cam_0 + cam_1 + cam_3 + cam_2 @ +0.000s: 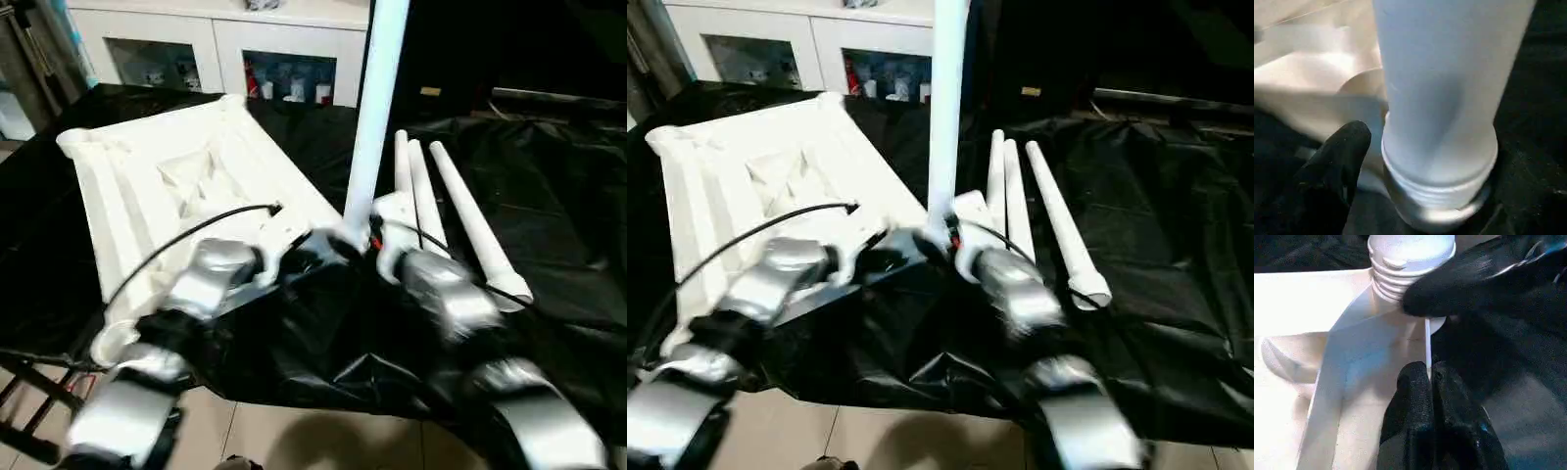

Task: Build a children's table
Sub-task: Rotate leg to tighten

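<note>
First leg going in: the white round plastic tube leg [374, 108] stands upright in the near corner socket of the ribbed white tabletop [176, 186], which lies underside-up on the black-draped table [558, 196], the left gripper [1428, 374] pinches the socket's thin rim, the right gripper [1415, 161] stands wide around the thread, so next comes twisting it home, I'd say.

The near corner of the upside-down white ribbed plastic table top [186, 186] is crowded: a tall white tube leg [375, 108] stands upright there, its threaded end at the corner socket, with the left gripper [1427, 382] pinched shut on the thin rim just beside it and the right gripper [1415, 186] spread around its base. Three loose white tube legs [441, 211] lie side by side to the right. Beyond them the black plastic sheet [549, 176] over the tabletop lies open.
</note>
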`<state>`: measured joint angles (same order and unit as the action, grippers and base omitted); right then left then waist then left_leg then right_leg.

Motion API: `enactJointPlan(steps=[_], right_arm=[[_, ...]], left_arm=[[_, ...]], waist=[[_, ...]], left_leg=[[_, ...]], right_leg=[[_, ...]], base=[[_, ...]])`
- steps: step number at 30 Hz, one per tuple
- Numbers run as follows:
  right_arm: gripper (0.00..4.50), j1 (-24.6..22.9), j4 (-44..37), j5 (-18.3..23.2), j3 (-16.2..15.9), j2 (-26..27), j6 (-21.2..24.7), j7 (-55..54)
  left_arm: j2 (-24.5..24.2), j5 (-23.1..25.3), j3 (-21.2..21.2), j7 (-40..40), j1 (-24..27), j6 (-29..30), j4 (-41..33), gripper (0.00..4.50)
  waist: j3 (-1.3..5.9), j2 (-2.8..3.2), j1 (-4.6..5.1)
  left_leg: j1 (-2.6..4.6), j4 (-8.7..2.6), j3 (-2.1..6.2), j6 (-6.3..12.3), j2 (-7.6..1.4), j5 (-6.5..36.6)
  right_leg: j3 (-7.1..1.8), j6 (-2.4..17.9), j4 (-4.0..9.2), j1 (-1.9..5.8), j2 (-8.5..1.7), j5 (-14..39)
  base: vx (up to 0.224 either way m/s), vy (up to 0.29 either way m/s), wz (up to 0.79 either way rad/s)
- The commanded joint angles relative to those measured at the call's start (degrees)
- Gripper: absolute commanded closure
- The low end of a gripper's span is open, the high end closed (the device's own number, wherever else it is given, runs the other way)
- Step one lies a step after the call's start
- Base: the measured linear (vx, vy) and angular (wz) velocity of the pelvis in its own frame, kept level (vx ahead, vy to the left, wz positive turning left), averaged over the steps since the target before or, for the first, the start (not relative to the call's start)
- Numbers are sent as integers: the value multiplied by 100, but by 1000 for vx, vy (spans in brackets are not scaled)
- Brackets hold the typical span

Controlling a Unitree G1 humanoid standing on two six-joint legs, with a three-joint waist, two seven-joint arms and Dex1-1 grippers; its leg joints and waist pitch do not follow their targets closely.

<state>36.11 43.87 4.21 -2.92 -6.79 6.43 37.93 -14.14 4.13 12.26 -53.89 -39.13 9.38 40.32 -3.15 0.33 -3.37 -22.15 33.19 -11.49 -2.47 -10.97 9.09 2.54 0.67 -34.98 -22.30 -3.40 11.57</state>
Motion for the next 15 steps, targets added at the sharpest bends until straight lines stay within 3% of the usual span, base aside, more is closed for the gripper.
enactJointPlan(steps=[1, 7, 15], right_arm=[[60, -161, -250, 84, -557, 112, 239, 859], [60, -619, -1151, 326, -809, -654, 541, 2060], [60, -790, -1595, 326, -806, -1025, 741, 2521]], left_arm=[[161, -245, 165, -397, -105, -293, -389, 450], [-199, -443, 205, -1289, 7, -352, -570, 450], [-577, -503, 285, -1997, 156, -378, -770, 450]], waist=[[412, 44, -31], [390, 38, -140], [383, 30, -179]], left_leg=[[140, -318, 128, 354, -269, 960], [181, -337, 121, 206, -298, 1293], [176, -358, 130, 120, -296, 1309]], right_leg=[[-225, 1517, 326, 260, -460, -120], [-238, 1443, 375, 230, -475, 509], [-239, 1396, 381, 205, -481, 659]], base=[[0, 0, 0], [0, 0, 0], [0, 0, 0]])
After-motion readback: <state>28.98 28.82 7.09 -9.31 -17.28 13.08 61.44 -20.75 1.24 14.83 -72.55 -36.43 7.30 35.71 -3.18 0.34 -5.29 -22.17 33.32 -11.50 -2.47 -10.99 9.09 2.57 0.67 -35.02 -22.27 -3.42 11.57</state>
